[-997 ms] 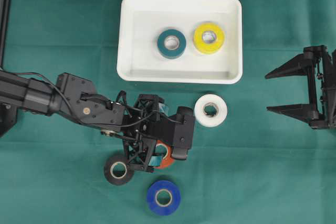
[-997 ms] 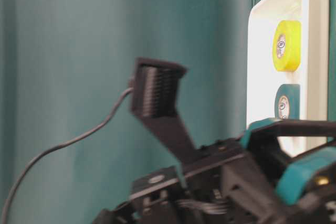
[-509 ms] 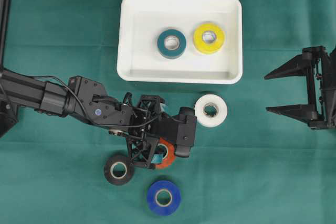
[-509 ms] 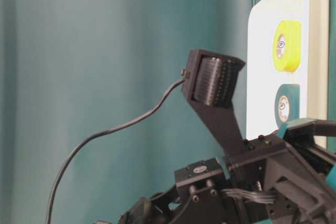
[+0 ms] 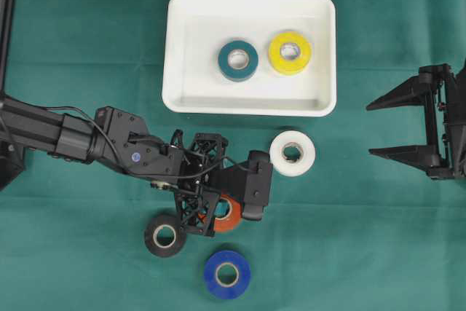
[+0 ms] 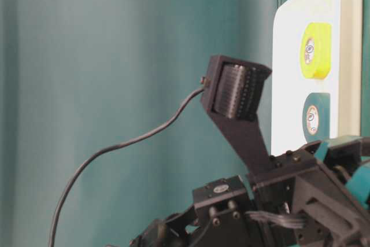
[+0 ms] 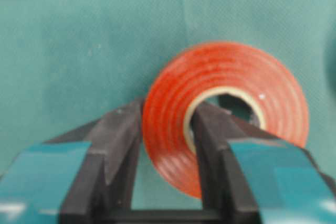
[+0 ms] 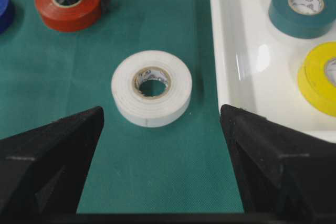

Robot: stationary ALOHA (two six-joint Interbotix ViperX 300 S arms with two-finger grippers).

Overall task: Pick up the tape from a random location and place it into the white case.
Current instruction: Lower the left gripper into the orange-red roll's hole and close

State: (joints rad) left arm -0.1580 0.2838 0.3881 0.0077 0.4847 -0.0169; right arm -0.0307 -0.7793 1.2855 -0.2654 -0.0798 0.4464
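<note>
Left fingers (image 7: 121, 135) clamped on red tape roll's (image 7: 226, 108) wall, one inside core.

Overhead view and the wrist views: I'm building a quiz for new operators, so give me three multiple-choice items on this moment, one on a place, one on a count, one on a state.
1. Where does the round white tape roll lie?
A. inside the shallow white plastic case
B. on the green cloth, just outside the case
C. stacked on the blue roll

2. How many tape rolls lie in the shallow white plastic case?
A. two
B. three
C. none

3. What is the left claw doing?
A. standing open over bare cloth
B. shut on the round orange-red tape roll
C. shut on the black roll

Answers: 1 B, the overhead view shows it on the cloth near the case's lower right corner. 2 A, only the teal tape roll and the yellow tape roll are inside. 3 B, the left wrist view shows one finger in the core of the orange-red tape roll and one outside.
</note>
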